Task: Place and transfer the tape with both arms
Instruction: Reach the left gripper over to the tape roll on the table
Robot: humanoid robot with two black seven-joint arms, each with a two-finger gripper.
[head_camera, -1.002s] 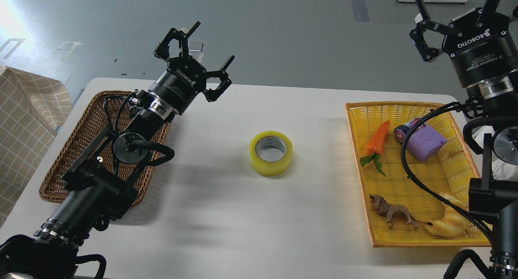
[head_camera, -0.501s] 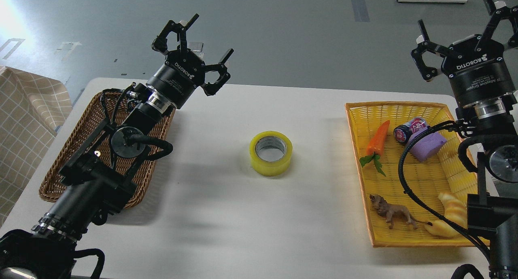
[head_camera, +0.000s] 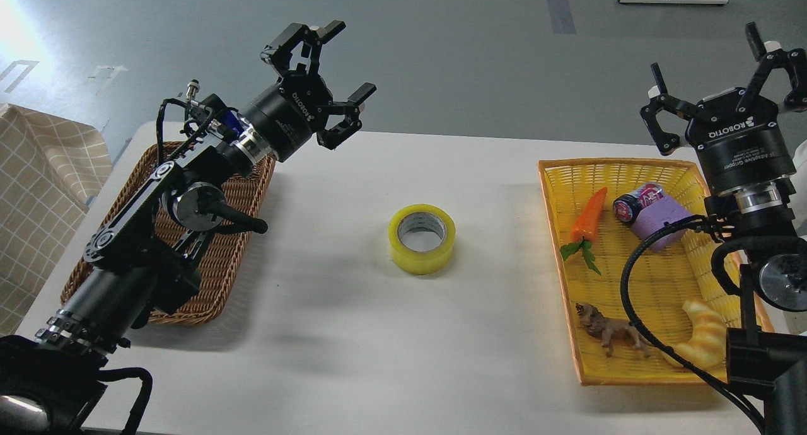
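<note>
The tape [head_camera: 422, 238], a translucent yellow roll with a grey-white core, lies flat on the white table [head_camera: 353, 334] near its middle. My left gripper [head_camera: 343, 60] is open and empty, raised above the table's far left part, up and left of the tape. My right gripper [head_camera: 709, 72] is open and empty, held high above the far end of the yellow basket, well right of the tape. Neither gripper touches the tape.
A brown wicker basket [head_camera: 126, 233] sits at the left under my left arm. A yellow basket [head_camera: 567, 296] at the right holds a toy carrot [head_camera: 589, 217], a can [head_camera: 633, 203], a purple block [head_camera: 662, 224], a toy lion [head_camera: 611, 334] and a croissant toy [head_camera: 703, 340].
My left gripper has swung to the right and risen, with the arm's elbow lifting. My right gripper has moved down and slightly to the left. The tape has not moved.
</note>
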